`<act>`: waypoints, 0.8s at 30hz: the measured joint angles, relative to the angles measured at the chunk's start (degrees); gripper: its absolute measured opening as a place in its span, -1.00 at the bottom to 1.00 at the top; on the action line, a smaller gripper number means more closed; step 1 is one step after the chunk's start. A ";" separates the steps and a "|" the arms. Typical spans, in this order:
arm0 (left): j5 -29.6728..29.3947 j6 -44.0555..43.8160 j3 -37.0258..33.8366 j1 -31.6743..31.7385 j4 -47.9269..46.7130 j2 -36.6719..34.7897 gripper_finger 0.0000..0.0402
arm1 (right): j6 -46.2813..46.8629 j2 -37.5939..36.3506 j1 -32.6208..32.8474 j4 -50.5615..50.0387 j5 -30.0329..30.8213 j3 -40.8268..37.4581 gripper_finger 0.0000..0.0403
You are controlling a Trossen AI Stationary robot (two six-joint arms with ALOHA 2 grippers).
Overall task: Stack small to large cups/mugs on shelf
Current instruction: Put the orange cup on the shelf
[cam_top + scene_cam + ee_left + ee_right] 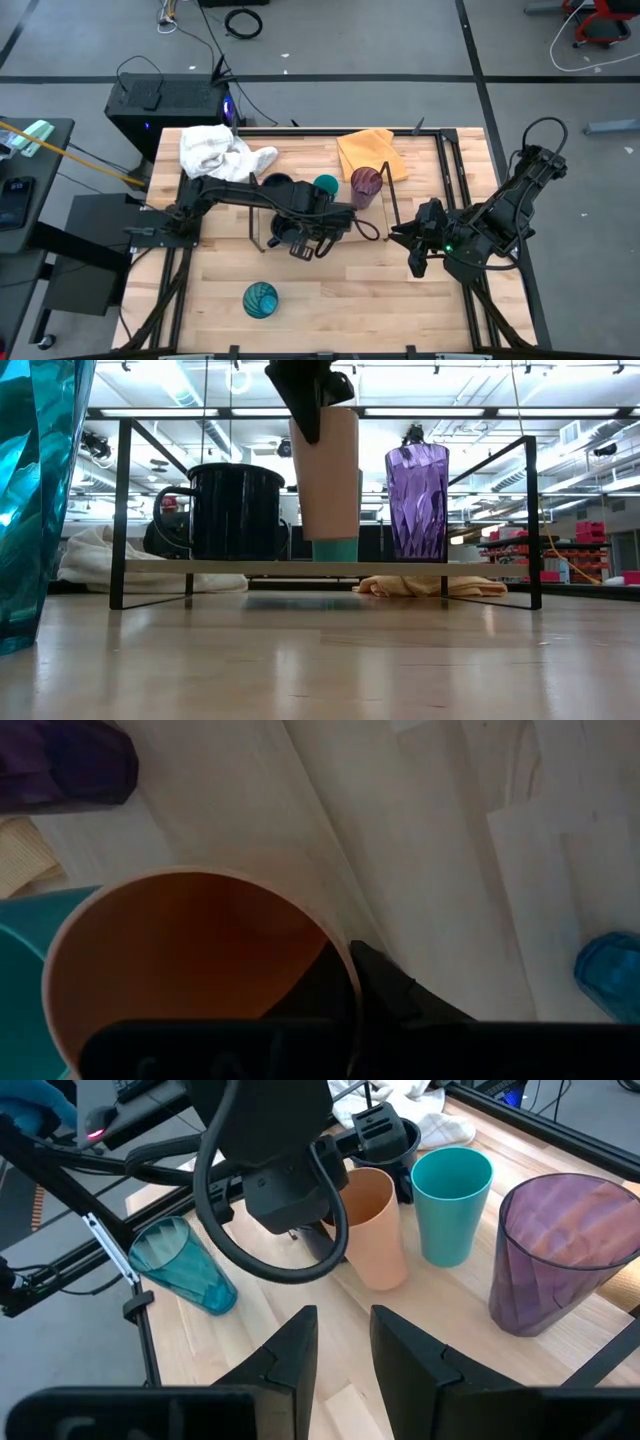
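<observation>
The left gripper (300, 1215) was clenched on the rim of the orange cup (372, 1225), one finger inside the wall and one outside, holding it upright with its long axis vertical. In the low view the cup (326, 470) hung over the shelf (320, 568), its base in front of the teal cup (335, 549), which stood behind the gripper. Seen from above, the navy mug (275, 186) sat at about ten o'clock from the gripper and the purple tumbler (365, 186) at about two o'clock. The patterned tumbler (260, 299) stood at seven o'clock on the bench (400, 300), off the shelf. The right gripper (414, 246) waited at three o'clock, partly open and holding nothing, clearly the farther arm.
</observation>
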 joint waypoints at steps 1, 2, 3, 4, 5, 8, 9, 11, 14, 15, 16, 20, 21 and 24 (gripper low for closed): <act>0.00 0.00 -0.01 0.00 -0.03 0.00 -0.95 | 0.00 0.00 0.00 0.00 0.00 0.00 -0.49; 0.00 0.00 -0.01 0.00 0.03 0.00 -0.95 | 0.00 0.00 0.00 0.00 0.00 0.00 -0.49; 0.00 0.01 -0.01 0.00 0.02 0.00 -0.95 | 0.00 0.00 0.01 0.00 0.00 0.00 -0.49; 0.01 0.00 -0.01 0.00 0.00 0.00 -0.95 | 0.00 0.00 0.00 0.00 0.00 0.00 -0.49; 0.04 0.03 0.00 -0.02 -0.01 0.00 -0.95 | 0.00 0.00 0.00 0.00 0.01 0.00 -0.49; 0.21 0.02 0.01 0.00 -0.09 0.00 -0.95 | 0.00 0.00 0.00 0.00 0.00 0.00 -0.49; 0.50 0.02 0.01 0.00 -0.09 0.00 -0.95 | 0.00 0.00 0.00 0.00 0.00 0.00 -0.49; 0.66 0.02 0.01 -0.04 -0.10 0.00 -0.95 | 0.00 0.00 0.02 0.00 0.00 0.00 -0.49; 0.70 0.02 0.01 -0.07 -0.09 0.00 -0.95 | 0.00 0.00 0.02 0.00 0.00 0.00 -0.49; 0.89 0.02 0.01 -0.07 -0.09 0.00 -0.95 | 0.00 0.00 0.02 0.00 0.00 0.00 -0.49; 1.04 0.02 0.01 -0.07 -0.06 0.00 -0.95 | 0.00 0.00 0.02 0.00 0.00 0.00 -0.49; 1.95 0.04 0.06 -0.06 0.09 0.66 -0.95 | 0.00 0.00 0.02 0.00 0.00 0.00 -0.49; 1.98 0.06 0.06 -0.10 -0.02 0.95 -0.95 | 0.00 0.00 0.02 0.00 0.00 0.00 -0.49; 2.01 0.14 0.06 -0.13 0.23 1.38 -0.95 | 0.02 0.02 0.02 0.04 0.00 0.00 -0.49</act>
